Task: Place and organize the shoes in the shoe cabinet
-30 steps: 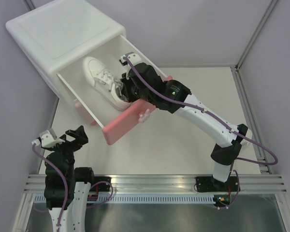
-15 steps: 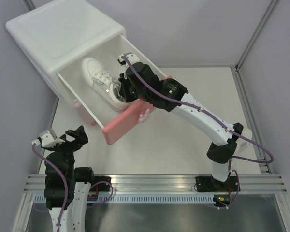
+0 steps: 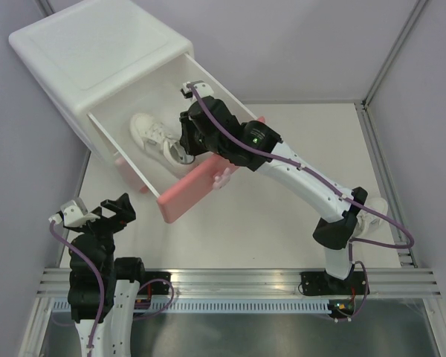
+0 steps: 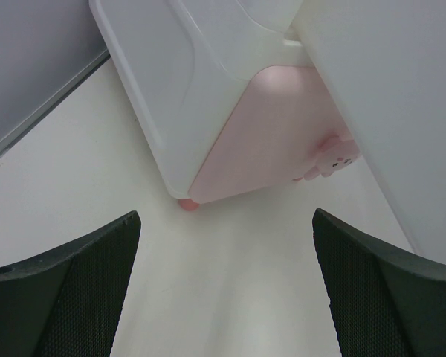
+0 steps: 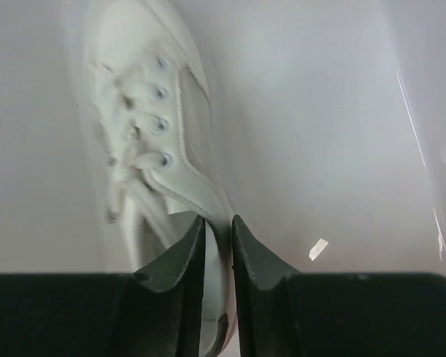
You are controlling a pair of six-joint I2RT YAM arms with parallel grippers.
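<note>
The right gripper was reaching down into the pulled-out upper drawer of the shoe cabinet. Its fingers were drawn almost together, with only a thin slot between them. The heel collar of a white sneaker ran into that slot. The wrist view did not show whether the pads were biting on it or merely standing astride it.

Ahead of the fingertips the sneaker stretched away toe-first, laces up and sole down on the drawer floor. It lay toward the hand's left and left bare floor to the hand's right. That offset looked deliberate, since the room beside it would suit a second shoe. Taking the shoe by the heel rim made sense too. It let the arm come over the darker pink drawer front, which sat beneath the forearm, without the fingers going deep into the box.

The left gripper was held well above the table with its fingers spread wide and nothing between them. Beyond its fingertips stood the cabinet's pale pink lower drawer front, closed, with its bunny knob ahead and to the right. Judging from that pose, it was parked clear of the work.
</note>
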